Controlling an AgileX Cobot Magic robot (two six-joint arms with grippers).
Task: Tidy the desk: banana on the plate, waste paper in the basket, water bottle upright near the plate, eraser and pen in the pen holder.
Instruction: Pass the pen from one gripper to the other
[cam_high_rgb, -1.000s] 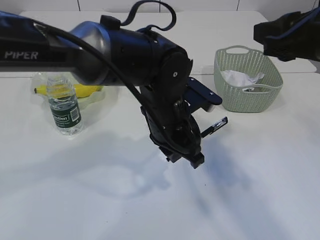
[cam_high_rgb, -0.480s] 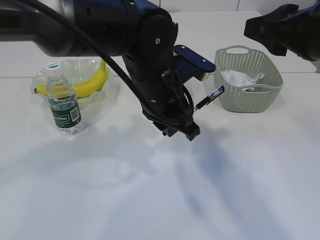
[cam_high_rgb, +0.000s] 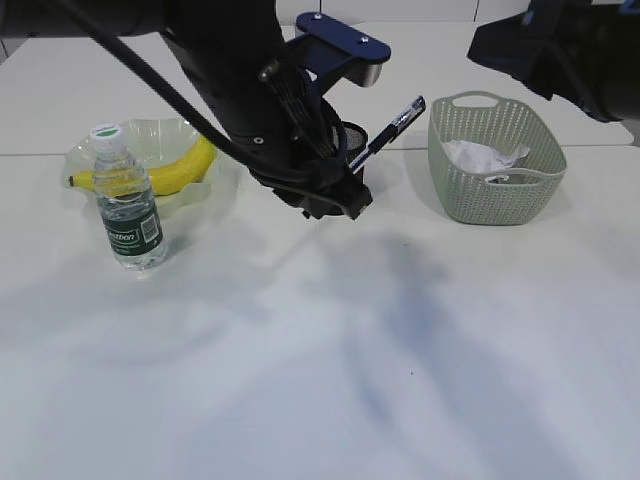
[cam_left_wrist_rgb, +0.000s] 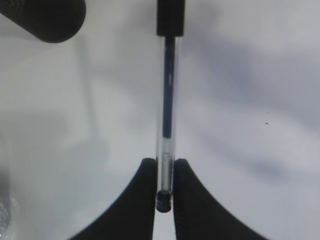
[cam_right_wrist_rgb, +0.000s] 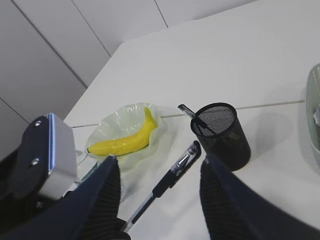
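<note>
Lifted higher now, left fingers (cam_left_wrist_rgb: 150, 192) pinch the pen (cam_left_wrist_rgb: 167, 125); right fingers (cam_right_wrist_rgb: 107, 187) spread; bottle (cam_high_rgb: 127, 205) label unreadable.

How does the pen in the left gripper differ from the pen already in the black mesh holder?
The held pen hangs in the air, pinched at one end by the left gripper; the other pen rests inside the pen holder. The held pen shows its full length; the other shows only its upper part, leaning over the rim. Both look dark and slim.
</note>
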